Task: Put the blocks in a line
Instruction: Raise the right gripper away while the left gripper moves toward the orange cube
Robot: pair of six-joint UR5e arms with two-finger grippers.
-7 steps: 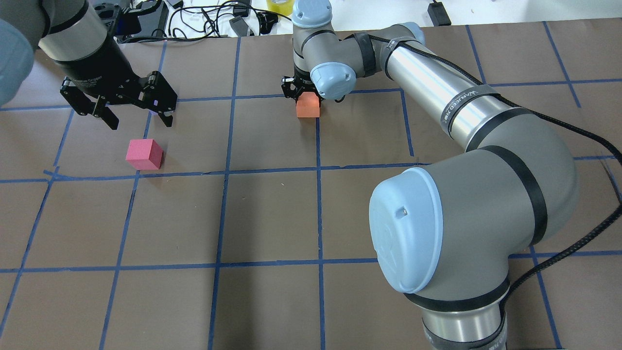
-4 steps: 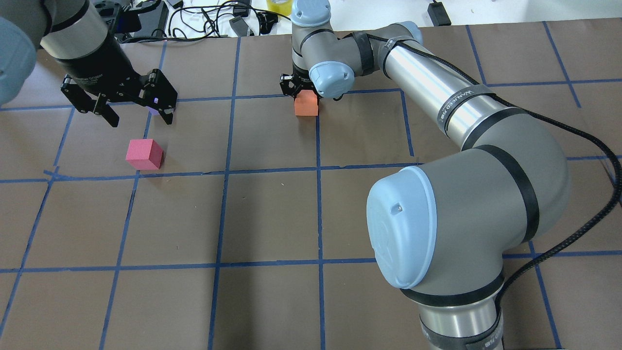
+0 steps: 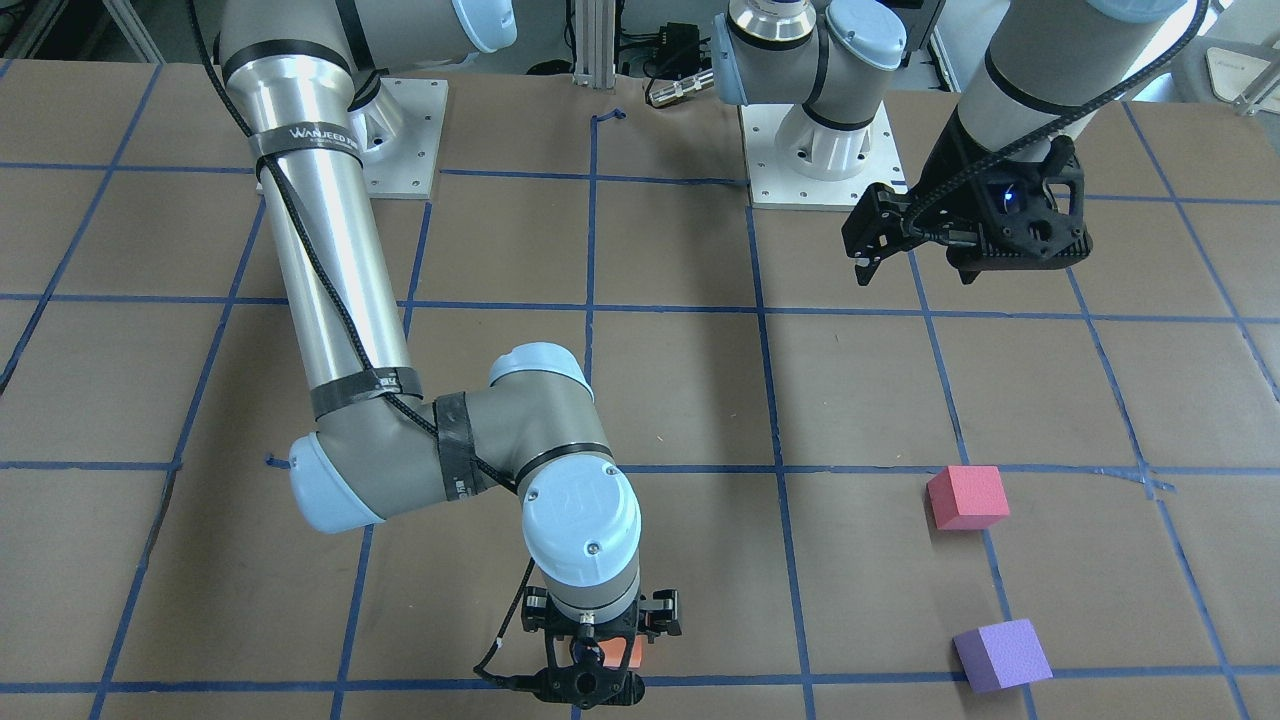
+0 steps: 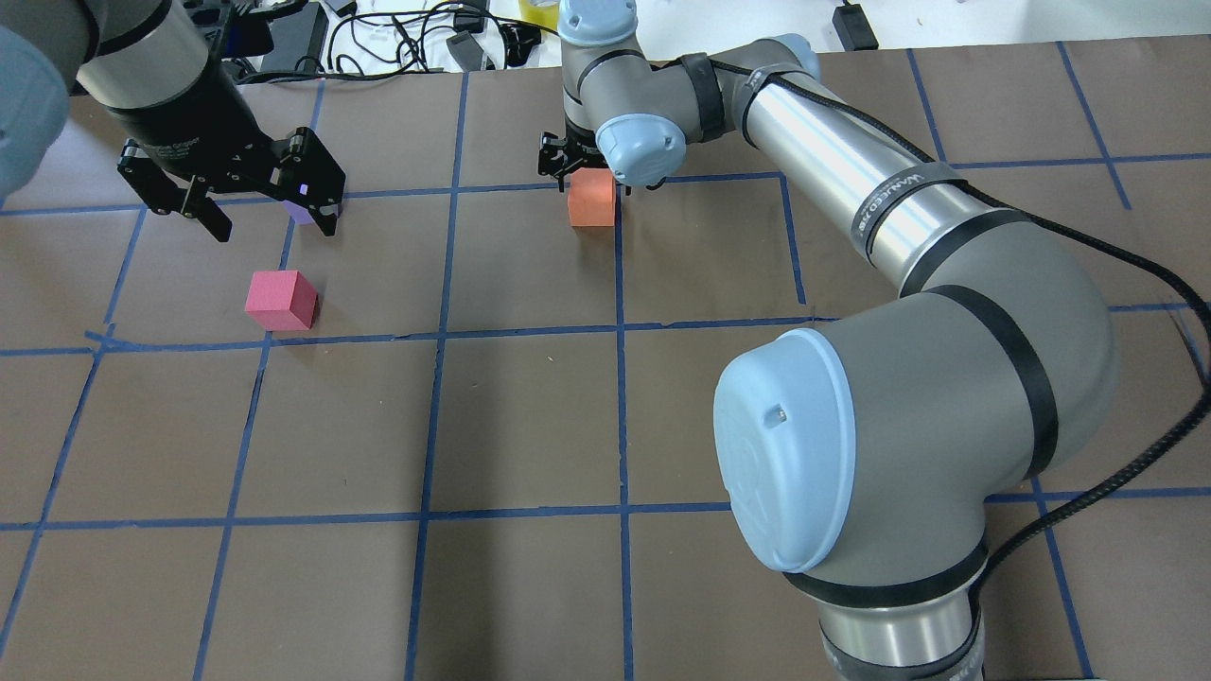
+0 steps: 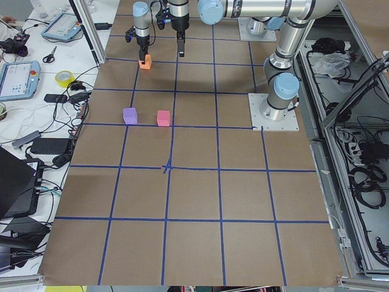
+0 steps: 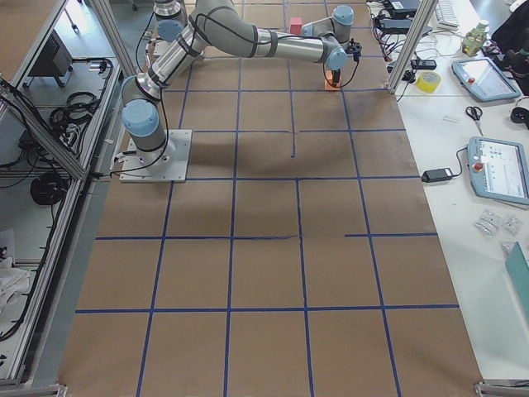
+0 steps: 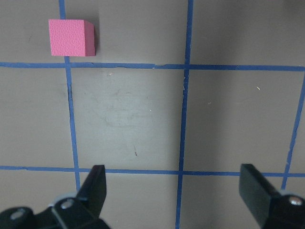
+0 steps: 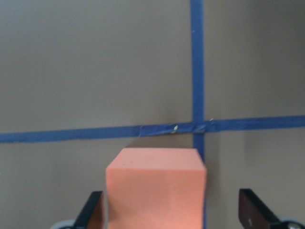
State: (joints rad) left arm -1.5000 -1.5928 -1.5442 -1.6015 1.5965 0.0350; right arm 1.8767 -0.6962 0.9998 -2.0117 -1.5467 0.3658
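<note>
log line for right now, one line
right gripper open, astride orange block on table | left gripper open, empty, raised | pink block, purple block loose on table | line not formed

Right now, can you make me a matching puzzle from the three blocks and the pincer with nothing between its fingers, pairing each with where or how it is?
1 orange block
2 pinkish-red block
3 purple block
4 left pincer

A open and empty
B lying free, farther from the robot
C between the spread fingers of the right pincer
D lying free, nearer the robot

Pairs: 1-C, 2-D, 3-B, 4-A
</note>
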